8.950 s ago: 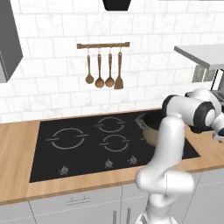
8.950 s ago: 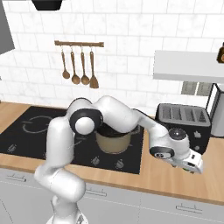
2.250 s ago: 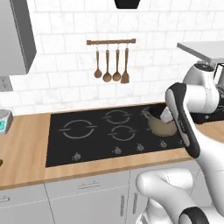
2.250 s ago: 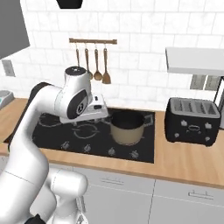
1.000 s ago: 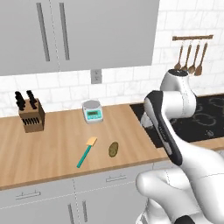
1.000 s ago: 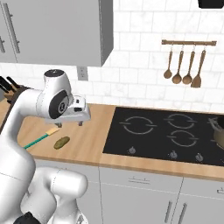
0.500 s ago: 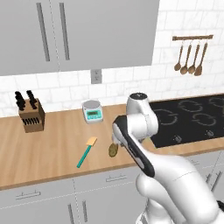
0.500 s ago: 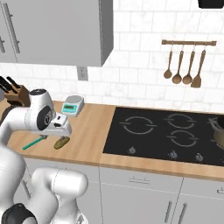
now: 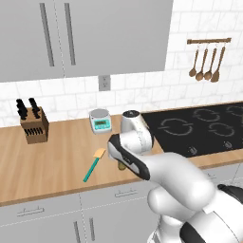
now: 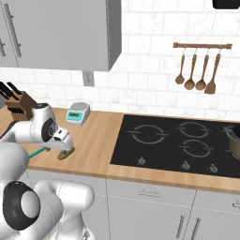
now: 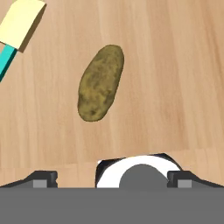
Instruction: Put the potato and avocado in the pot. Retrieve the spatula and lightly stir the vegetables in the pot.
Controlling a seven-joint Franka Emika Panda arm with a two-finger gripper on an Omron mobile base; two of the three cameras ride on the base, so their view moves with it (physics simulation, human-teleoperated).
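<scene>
Pincer [image 11: 112,177] lower — potato [image 11: 100,82] just ahead

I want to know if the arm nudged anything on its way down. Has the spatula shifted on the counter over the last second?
No. In the left base view the spatula lies at the same slant, below the scale, as before. The open gripper hangs over the potato.

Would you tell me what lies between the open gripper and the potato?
Nothing: in the hand view only bare wooden counter separates the gripper from the potato.
</scene>
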